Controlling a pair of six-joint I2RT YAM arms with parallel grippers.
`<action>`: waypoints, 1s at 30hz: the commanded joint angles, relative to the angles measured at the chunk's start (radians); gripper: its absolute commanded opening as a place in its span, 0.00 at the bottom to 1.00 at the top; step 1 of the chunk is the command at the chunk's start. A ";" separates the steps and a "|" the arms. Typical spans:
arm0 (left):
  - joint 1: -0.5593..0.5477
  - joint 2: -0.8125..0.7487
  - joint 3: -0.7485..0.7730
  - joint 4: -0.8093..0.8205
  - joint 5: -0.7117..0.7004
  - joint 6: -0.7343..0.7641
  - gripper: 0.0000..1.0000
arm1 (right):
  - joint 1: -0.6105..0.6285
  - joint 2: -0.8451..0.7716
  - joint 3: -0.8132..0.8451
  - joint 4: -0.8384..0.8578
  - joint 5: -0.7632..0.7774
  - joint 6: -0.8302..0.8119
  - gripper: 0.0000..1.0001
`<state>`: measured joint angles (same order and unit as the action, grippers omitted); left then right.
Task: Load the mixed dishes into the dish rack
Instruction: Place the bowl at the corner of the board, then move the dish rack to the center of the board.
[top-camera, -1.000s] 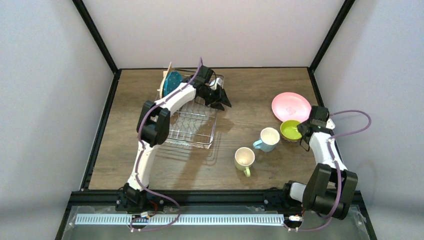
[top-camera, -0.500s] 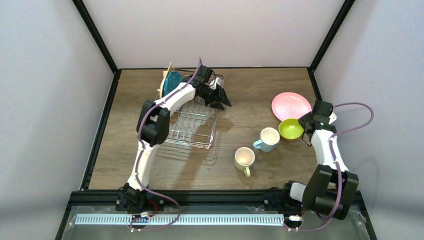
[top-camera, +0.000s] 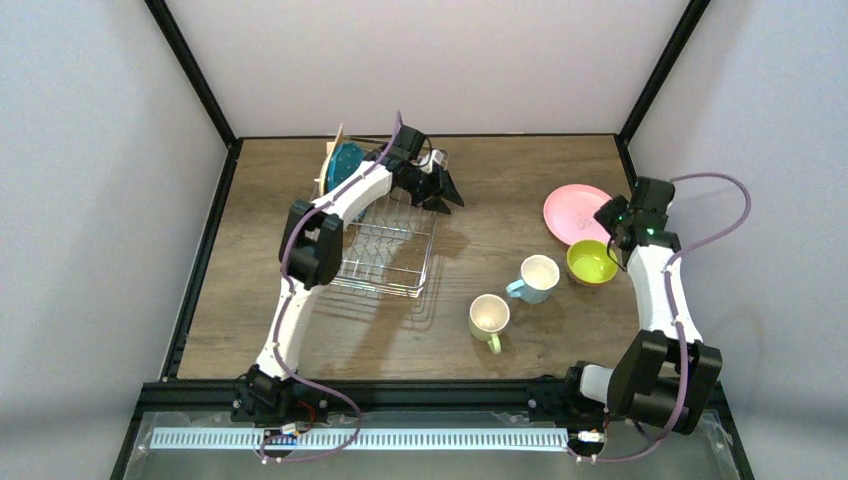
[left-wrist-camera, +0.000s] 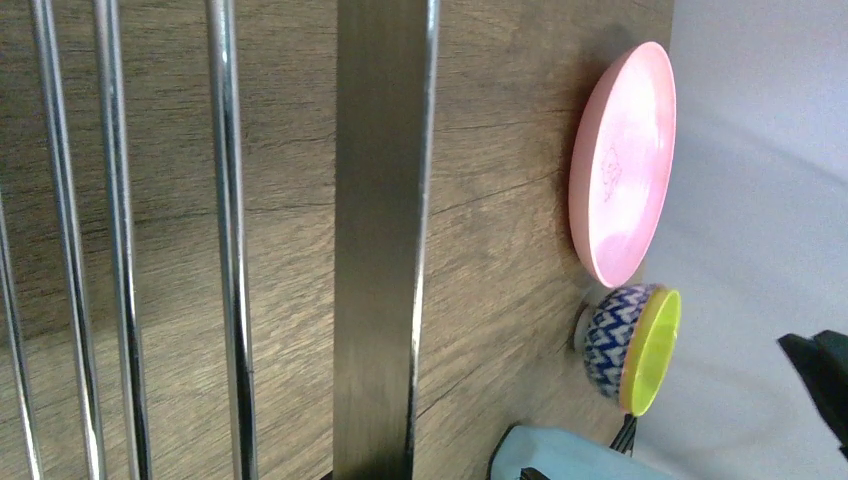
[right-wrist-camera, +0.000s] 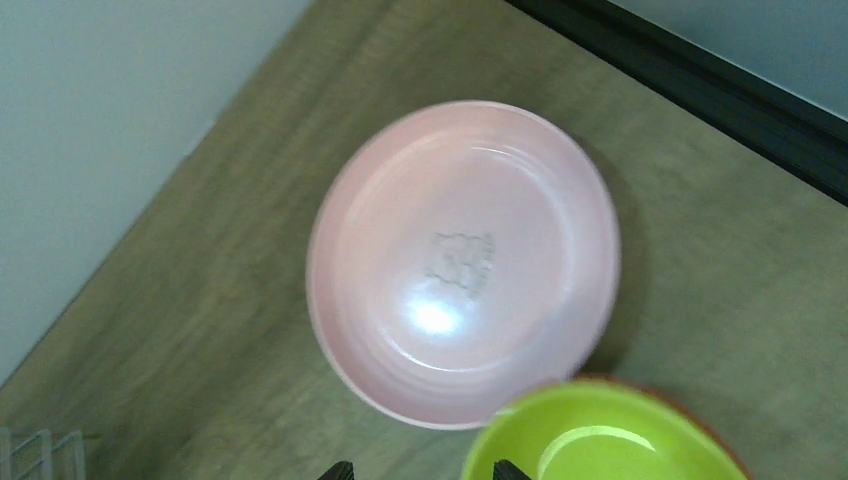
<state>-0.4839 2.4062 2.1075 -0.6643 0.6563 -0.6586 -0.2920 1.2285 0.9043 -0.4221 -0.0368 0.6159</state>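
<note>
Lying flat mid-frame, the glossy pink round plate (right-wrist-camera: 460, 260) is seen; left gripper (top-camera: 445, 190) and right gripper (right-wrist-camera: 418, 468) are spread, empty.

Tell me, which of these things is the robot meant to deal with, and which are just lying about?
For the job:
dish rack; teal dotted plate and tan plate, standing at its far end; pink plate; lime-inside patterned bowl; light-blue mug; pale yellow-green mug.

Just there:
wooden table; purple cables on the arms. No loose odds and ends show.
</note>
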 joint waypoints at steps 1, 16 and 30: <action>0.014 0.049 0.013 -0.038 -0.024 -0.020 1.00 | 0.057 0.046 0.088 0.001 -0.049 -0.062 0.78; 0.012 0.094 0.079 -0.024 -0.017 -0.061 1.00 | 0.235 0.167 0.201 -0.011 -0.087 -0.100 0.78; 0.000 0.183 0.196 0.008 0.014 -0.145 1.00 | 0.542 0.323 0.346 -0.013 -0.026 -0.048 0.77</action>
<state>-0.4843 2.5244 2.2673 -0.6289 0.6758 -0.7673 0.1852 1.5009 1.2015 -0.4294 -0.0975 0.5488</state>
